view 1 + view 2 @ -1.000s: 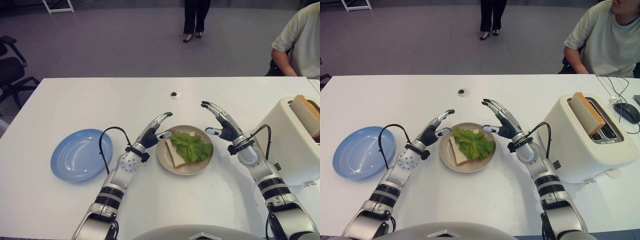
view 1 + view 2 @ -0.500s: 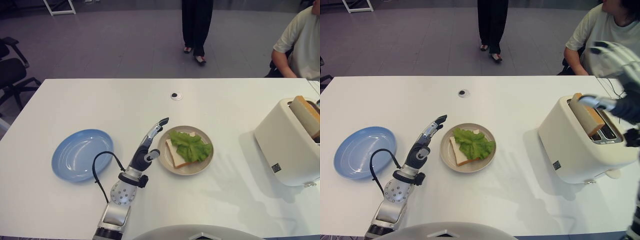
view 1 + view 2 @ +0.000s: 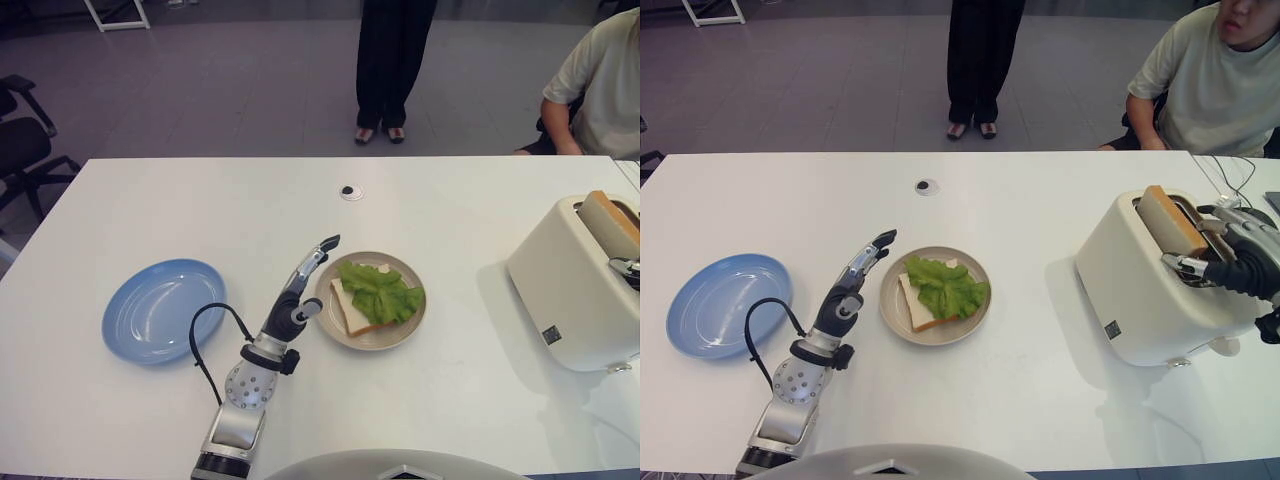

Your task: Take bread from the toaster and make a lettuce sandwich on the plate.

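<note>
Tan bread slice [image 3: 1168,220] standing on edge, half out of white toaster [image 3: 1135,300], long axis along the slot, right hand [image 3: 1240,265] just beside it, grip cannot be told, left hand [image 3: 848,290] straight-fingered, empty, beside beige plate [image 3: 900,325] holding lettuce [image 3: 945,287] on second slice [image 3: 915,306].

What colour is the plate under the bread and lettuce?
Beige. The plate shows best in the right eye view.

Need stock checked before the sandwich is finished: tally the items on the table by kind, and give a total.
Plates: 2, blue plate, tan plate
Toaster: 1
Bread: 2, plated slice, toaster slice
Lettuce: 1
Total: 6
</note>
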